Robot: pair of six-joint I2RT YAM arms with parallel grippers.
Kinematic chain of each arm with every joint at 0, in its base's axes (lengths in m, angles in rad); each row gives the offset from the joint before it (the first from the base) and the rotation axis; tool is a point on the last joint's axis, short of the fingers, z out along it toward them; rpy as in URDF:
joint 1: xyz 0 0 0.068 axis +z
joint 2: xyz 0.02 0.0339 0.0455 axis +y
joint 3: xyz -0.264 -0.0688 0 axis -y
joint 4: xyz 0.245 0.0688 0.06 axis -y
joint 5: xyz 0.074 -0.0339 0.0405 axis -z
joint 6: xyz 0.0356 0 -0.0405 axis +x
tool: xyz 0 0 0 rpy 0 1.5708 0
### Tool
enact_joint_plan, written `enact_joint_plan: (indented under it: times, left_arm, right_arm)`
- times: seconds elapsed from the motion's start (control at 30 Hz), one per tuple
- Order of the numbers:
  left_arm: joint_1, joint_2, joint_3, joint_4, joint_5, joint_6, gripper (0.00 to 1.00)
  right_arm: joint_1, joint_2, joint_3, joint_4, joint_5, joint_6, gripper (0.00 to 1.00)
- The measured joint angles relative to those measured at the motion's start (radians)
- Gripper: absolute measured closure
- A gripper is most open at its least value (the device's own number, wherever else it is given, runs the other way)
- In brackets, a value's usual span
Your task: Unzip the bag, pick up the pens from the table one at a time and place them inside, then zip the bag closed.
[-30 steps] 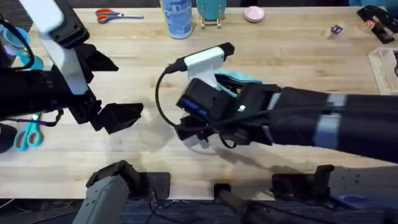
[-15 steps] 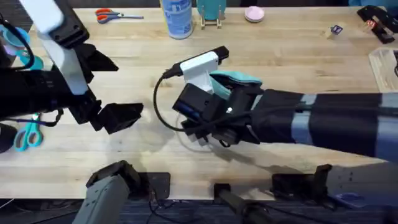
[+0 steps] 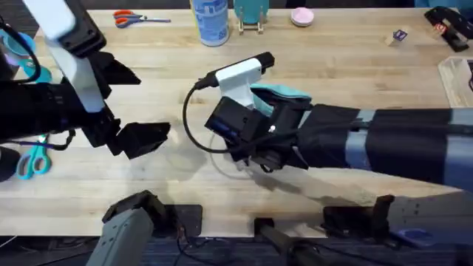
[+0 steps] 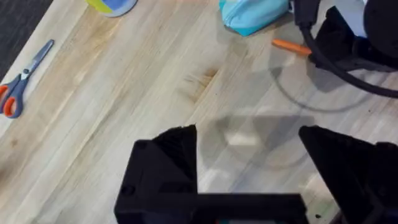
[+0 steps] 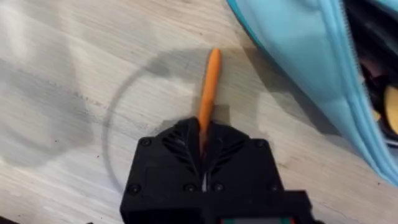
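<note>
The light-blue bag lies near the middle of the table, partly covered by my right arm. In the right wrist view the bag has its zipper open, with dark contents visible inside. My right gripper is shut on an orange pen, whose free end points away just beside the bag's edge. From the left wrist view the pen sticks out from under the right arm, below the bag. My left gripper hovers open and empty over bare wood to the left, fingers wide apart.
Orange-handled scissors, a blue-and-white canister, a teal stand and a pink disc line the far edge. Teal scissors lie at the left edge. A clear container sits at the right edge.
My right gripper has moved slightly down beside the bag and closed on the pen. The left arm has not moved.
</note>
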Motion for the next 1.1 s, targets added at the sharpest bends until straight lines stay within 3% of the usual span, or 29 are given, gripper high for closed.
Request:
enact_joint_plan:
  times: [0.3,0.57,1.1]
  left_arm:
    - [0.000,0.000,0.000,0.000,0.000,0.000,0.008]
    - [0.000,0.000,0.000,0.001,0.002,0.000,0.008]
    - [0.000,0.000,0.000,0.019,0.115,0.000,0.008]
  right_arm:
    - [0.001,-0.010,0.028,-0.026,-0.043,-0.076,0.971]
    - [-0.011,-0.128,0.129,-0.022,-0.066,-0.174,0.971]
    - [-0.223,-0.191,0.189,-0.024,-0.068,-0.338,0.970]
